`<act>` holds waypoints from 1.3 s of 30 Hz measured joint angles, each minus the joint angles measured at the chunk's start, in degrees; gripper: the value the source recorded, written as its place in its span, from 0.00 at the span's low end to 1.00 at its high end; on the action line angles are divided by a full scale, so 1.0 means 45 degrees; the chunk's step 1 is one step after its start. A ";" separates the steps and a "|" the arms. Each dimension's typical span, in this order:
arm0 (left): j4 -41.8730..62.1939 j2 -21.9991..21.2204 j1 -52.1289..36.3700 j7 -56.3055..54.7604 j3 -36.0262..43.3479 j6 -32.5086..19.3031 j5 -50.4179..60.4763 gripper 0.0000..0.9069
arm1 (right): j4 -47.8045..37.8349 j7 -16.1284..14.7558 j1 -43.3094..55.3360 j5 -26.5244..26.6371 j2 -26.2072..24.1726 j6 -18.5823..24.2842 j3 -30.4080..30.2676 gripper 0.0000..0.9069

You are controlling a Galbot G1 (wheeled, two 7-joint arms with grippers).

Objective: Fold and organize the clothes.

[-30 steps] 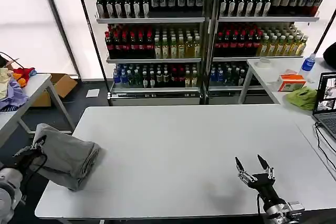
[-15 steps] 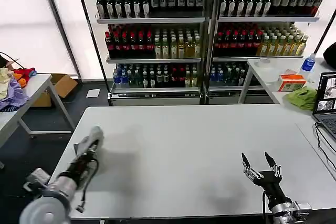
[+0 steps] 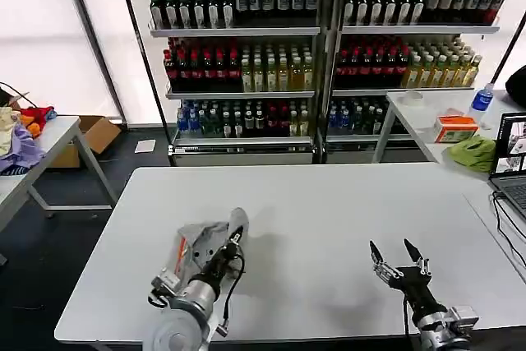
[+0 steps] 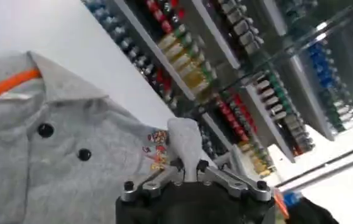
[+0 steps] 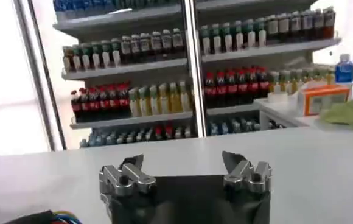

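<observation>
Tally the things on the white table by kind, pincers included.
Grey shirts: 1, with buttons and an orange-lined collar, held in the left pincer
Pincers: 2, the right pincer open above the table
Total: 3

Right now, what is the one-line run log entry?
left gripper: shut on buttoned shirt, over white table | right gripper: open, idle near front edge
</observation>
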 measured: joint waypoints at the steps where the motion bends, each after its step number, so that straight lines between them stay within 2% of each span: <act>1: 0.0001 -0.0050 -0.0016 0.0015 0.0079 -0.0036 0.0044 1.00 | 0.0001 0.0049 0.0129 0.0115 -0.0001 -0.0141 -0.0151 1.00; 7: -0.0480 -0.0247 0.0007 0.0320 0.0113 -0.0121 0.0218 1.00 | -0.0025 0.0477 0.1200 0.0966 -0.0206 -0.1055 -0.1388 1.00; 13: -0.1455 -0.0052 0.0377 0.0801 -0.0667 -0.0291 0.0424 1.00 | -0.0235 0.0927 0.2395 0.1712 -0.0367 -0.1934 -0.2966 1.00; 19: -0.2160 0.0293 0.0965 0.1157 -0.1849 -0.0442 0.0821 1.00 | -0.0759 0.1429 0.3364 0.1948 -0.0169 -0.2580 -0.4783 1.00; 24: -0.2527 0.0380 0.1362 0.1270 -0.2605 -0.0495 0.1150 1.00 | -0.1421 0.1570 0.3998 0.1836 0.0063 -0.2789 -0.5987 1.00; 25: -0.2587 0.0374 0.1431 0.1298 -0.2697 -0.0507 0.1209 1.00 | -0.1570 0.1553 0.4104 0.1799 0.0069 -0.2790 -0.6147 0.00; 30: -0.2728 0.0374 0.1718 0.1457 -0.2984 -0.0573 0.1458 1.00 | -0.2306 0.1448 0.4643 0.1686 0.0191 -0.2817 -0.6922 0.00; 39: -0.2842 0.0375 0.1890 0.1496 -0.3410 -0.0580 0.1642 1.00 | -0.2795 0.1424 0.5034 0.2133 0.0614 -0.2623 -0.7440 0.00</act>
